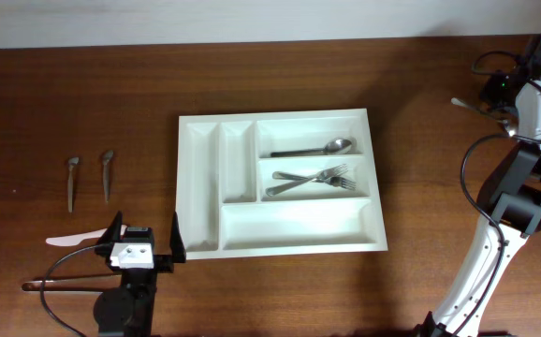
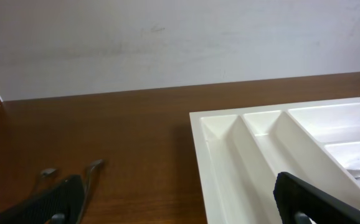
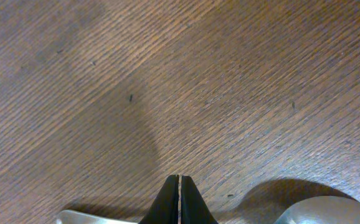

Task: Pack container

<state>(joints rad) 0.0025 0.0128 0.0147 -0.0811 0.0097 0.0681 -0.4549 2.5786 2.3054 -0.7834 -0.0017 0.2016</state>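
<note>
We count 1 tray (image 1: 299, 227): 1 spoon (image 1: 313, 149), 2 forks (image 1: 313, 180) inside. Left: 2 small spoons (image 1: 72, 183), 1 white utensil (image 1: 72, 241). Left hand (image 1: 146, 237) apart; right hand (image 3: 179, 180) shut, empty, by far-right spoon (image 3: 323, 211).

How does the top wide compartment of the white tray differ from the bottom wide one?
The top wide compartment holds one spoon; the bottom wide compartment holds nothing. The bottom one is also longer: it extends past the end of the shorter narrow compartment, while the top one begins beside it. Both are white, lie crosswise and belong to one container.
</note>
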